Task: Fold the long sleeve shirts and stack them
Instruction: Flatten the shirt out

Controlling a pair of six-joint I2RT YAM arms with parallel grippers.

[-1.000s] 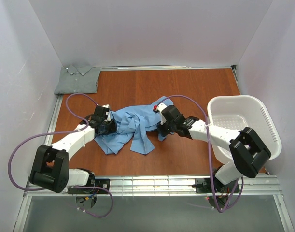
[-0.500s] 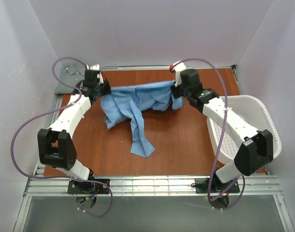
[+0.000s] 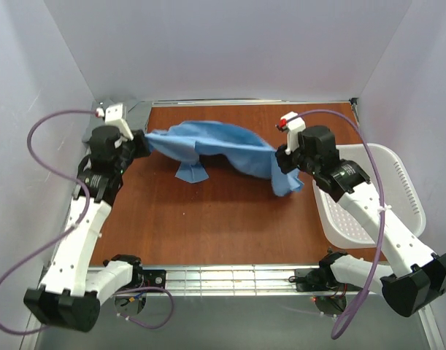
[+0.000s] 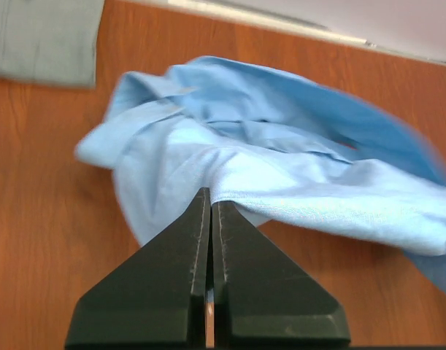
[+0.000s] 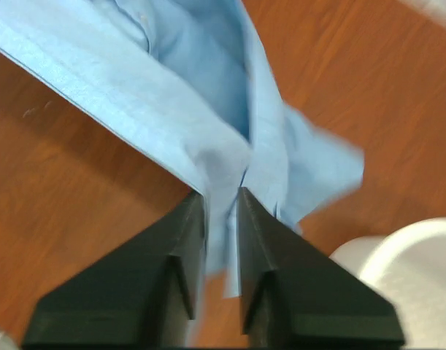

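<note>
The light blue shirt hangs stretched between my two grippers above the brown table, with a loose end drooping near the middle and another by the right gripper. My left gripper is shut on its left end; the left wrist view shows the cloth pinched at the tips. My right gripper is shut on its right end, with cloth running between the fingers. The grey-green shirt lies folded in the far left corner, mostly hidden by the left arm; it also shows in the left wrist view.
A white plastic laundry basket stands at the right edge of the table, under the right arm. White walls close in the left, back and right sides. A metal rail runs along the near edge.
Both grippers lifted the blue shirt off the table, carried it to the back and pulled it apart; it now hangs stretched wider, and both arms have drawn back and up.
</note>
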